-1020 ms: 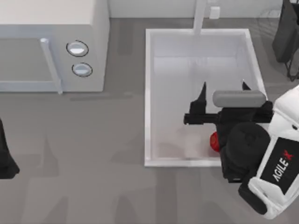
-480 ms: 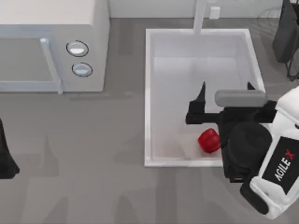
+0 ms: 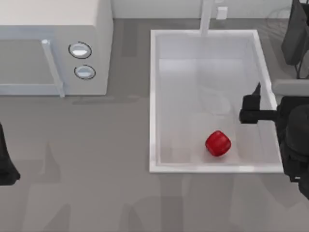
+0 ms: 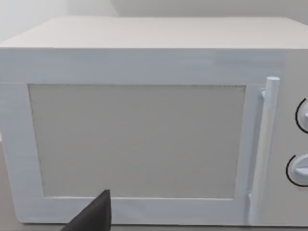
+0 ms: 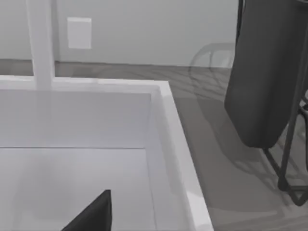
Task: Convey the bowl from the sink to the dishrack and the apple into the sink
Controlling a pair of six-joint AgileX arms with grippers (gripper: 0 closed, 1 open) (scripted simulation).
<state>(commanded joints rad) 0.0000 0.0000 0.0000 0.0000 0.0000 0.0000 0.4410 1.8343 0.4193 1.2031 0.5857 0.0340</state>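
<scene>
Right tool (image 3: 255, 102) is now seen at the right edge of the top view, over the sink's (image 3: 153, 96) right rim, drawn back from the spot above the basin's lower middle where it hung a second ago; whether its fingers are spread or pressed together cannot be told, since only one dark finger tip is made out, and nothing is carried in it. With the arm pulled aside, the apple (image 3: 217, 143) is uncovered, lying loose on the sink floor in the lower middle part of the basin, near the lower rim. That half of the task is judged to be done. Left tool (image 3: 7, 164) is parked at the lower left edge of the frame, on the worktop (image 3: 96, 193) before the microwave (image 3: 53, 48). Farther off, in the upper right corner, the dishrack (image 3: 301, 72) of thin dark wire is partly seen, with a dark upright shape at it; the bowl cannot be made out with certainty.
</scene>
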